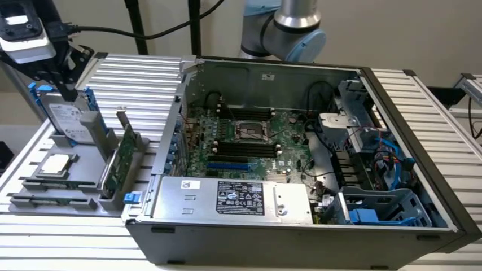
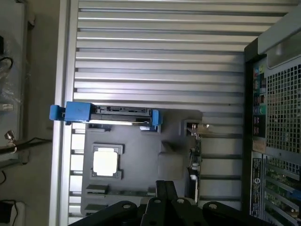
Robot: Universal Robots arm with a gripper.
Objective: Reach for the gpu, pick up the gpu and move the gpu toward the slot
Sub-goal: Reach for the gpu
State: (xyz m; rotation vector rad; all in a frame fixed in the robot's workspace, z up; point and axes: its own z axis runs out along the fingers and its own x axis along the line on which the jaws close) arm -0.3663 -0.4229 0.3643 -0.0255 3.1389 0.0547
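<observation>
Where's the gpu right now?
Exterior view's left: the gpu stands on edge in the grey holder, between the hard drive and the computer case.

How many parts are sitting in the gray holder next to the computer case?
5: the hard drive standing at the far end, the square chip lying flat, the gpu on edge nearest the case, and two thin memory sticks at the front. Others may be hidden.

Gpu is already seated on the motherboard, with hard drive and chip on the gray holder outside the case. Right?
No. The gpu stands on edge in the gray holder outside the case, beside the hard drive, as the exterior view shows.
</observation>
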